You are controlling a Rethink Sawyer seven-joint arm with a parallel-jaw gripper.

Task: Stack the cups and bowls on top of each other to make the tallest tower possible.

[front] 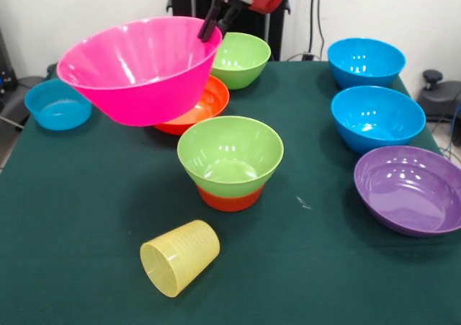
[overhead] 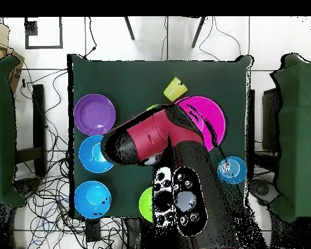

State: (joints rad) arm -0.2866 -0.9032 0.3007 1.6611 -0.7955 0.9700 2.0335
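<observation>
Hanging tilted above the table (front: 86, 217), the big pink bowl (front: 137, 65) is held up by the gripper (front: 216, 24), whose black fingers are clamped on its far rim. Front view shows this plainly; from overhead the red and black arm (overhead: 151, 139) covers the grasp, and only a pink crescent of the bowl (overhead: 210, 117) sticks out beside it.

Below the pink bowl, front view shows a wide orange bowl (front: 205, 105) on the cloth, partly hidden. Nearer the camera stands the tower so far: a lime green bowl (front: 230, 156) nested in a small orange bowl (front: 230, 197). Overhead hides nearly all of that under the arm.

The pale-yellow cup (front: 178, 257) lies on its side near the table's front edge, mouth toward the camera. Overhead it shows as a small yellow shape (overhead: 174, 89) just beside the pink rim.

A 2nd lime green bowl (front: 241, 58) sits at the far side, just behind the gripper. Overhead shows only a green sliver (overhead: 145, 204) by the arm's base.

Two blue bowls (front: 366, 62) (front: 376, 117) & the purple bowl (front: 410, 189) line one side. They're clear in both views: blue (overhead: 92, 199), blue (overhead: 95, 154), purple (overhead: 94, 114). A smaller blue bowl (front: 57, 104) sits at the opposite edge, overhead too (overhead: 231, 170).
</observation>
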